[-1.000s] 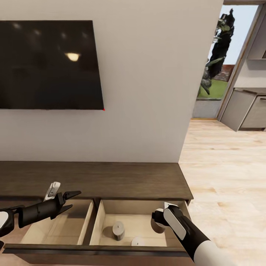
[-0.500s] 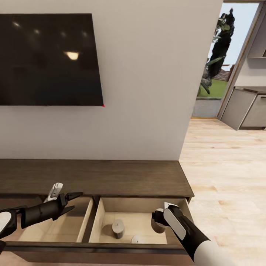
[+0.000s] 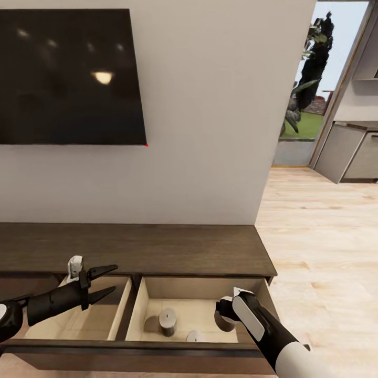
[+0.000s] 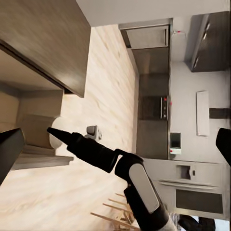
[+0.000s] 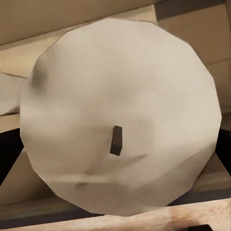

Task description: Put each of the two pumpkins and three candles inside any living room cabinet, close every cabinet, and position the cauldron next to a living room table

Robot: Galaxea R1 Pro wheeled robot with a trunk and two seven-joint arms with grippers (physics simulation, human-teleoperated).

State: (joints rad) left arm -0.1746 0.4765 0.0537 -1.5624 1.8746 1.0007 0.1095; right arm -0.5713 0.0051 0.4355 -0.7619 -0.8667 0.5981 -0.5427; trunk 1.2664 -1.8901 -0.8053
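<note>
Starting on the left of the head view: a big dark TV [image 3: 71, 76] hangs on the pale wall, and under it runs the long dark brown cabinet [image 3: 136, 249] with its drawer pulled out, showing two pale beige compartments. The left gripper [image 3: 102, 282] hovers over the left compartment with its black fingers spread apart, nothing between them. That compartment looks bare as far as I can see.

A wooden divider splits the drawer. In the right compartment one candle [image 3: 167, 321] stands upright on the floor, dark wick on top, and a second candle [image 3: 192, 336] sits nearer the front, partly cut off by the drawer's front edge.

The right gripper [image 3: 226, 319] sits over the right end of that same compartment, and the white forearm covers most of it from the head camera — so from there I can't tell how the fingers stand. The right wrist view shows a third candle [image 5: 120, 115] right up against the lens, wick facing the camera, with dark finger edges at either side, so it looks clamped on it.

Further right, light wood floor [image 3: 325, 247] runs to a doorway with a plant [image 3: 310, 68] — grey kitchen units [image 3: 352, 157] beyond.
</note>
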